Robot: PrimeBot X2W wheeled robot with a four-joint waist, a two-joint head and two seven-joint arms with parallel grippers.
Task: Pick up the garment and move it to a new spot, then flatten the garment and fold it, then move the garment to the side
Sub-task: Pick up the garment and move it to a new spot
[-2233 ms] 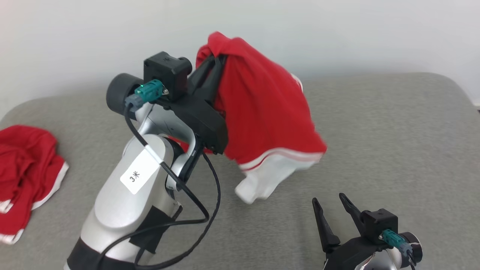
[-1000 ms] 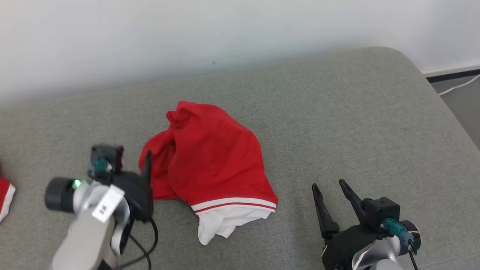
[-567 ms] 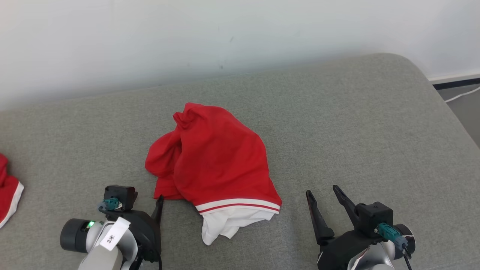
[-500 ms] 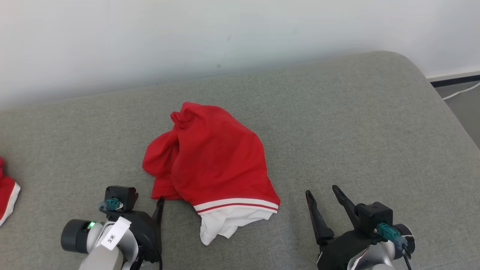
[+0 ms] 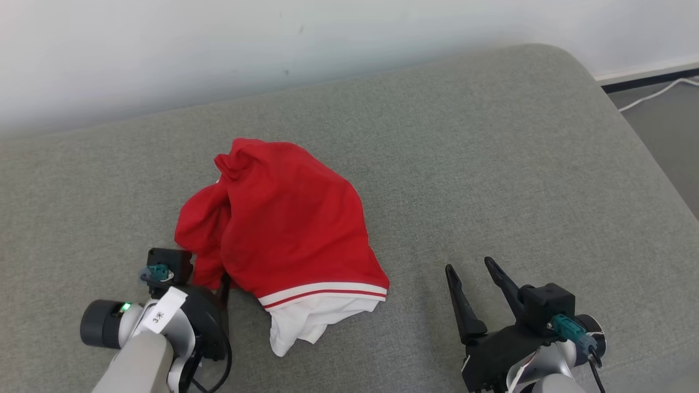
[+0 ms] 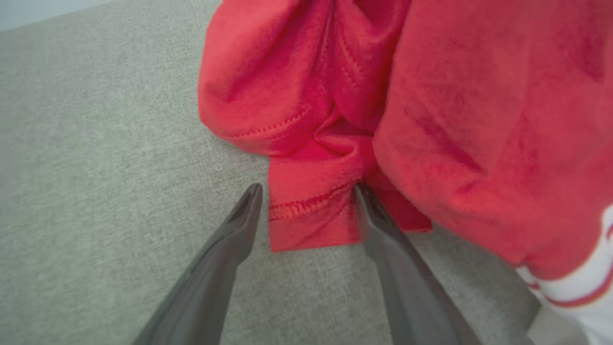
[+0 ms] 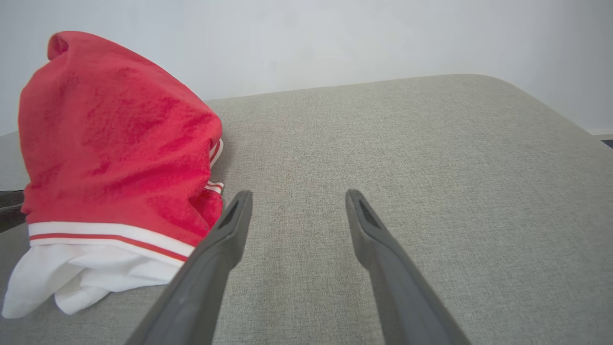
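Lower left of the head view, bottom centre of its own wrist view: left gripper (image 6: 306,191), spread wide and empty, tips straddling a loose red hem flap (image 6: 311,225). Left of centre: garment (image 5: 284,234), heaped and crumpled on the grey cushion (image 5: 491,164), white fabric spilling at its lower edge. Risk of pinching just that one flap and dragging the heap sideways instead of spreading it. Lower right: right gripper (image 5: 468,264), likewise released, well apart from the cloth, hence no counter-hold against bunching.

Garment (image 5: 289,229) on couch (image 5: 491,164), left end effector (image 6: 306,191) astride its hem, right end effector (image 5: 468,265) apart
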